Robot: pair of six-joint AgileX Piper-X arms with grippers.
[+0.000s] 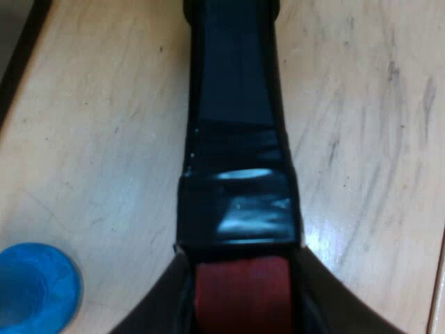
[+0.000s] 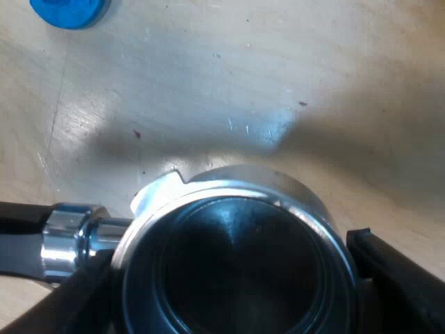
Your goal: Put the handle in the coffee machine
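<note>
The metal holder's dark handle [image 1: 236,139] runs away from my left gripper [image 1: 240,268] over the pale wooden table. Its red end [image 1: 240,296] sits between the two black fingers, which press against its sides, so this gripper is shut on the handle. The holder's round metal basket [image 2: 236,209] lies open side up between the black fingers [image 2: 400,278] of my right gripper [image 2: 236,278]. Both fingers lie against the basket's rim, shut on it. The shiny neck [image 2: 69,240] joins basket and handle.
A blue tamper [image 1: 35,285] stands on the wooden table [image 1: 90,139] near my left gripper, and the same blue tamper [image 2: 69,10] shows beyond the basket. A dark table edge [image 1: 24,49] runs past the handle's far end.
</note>
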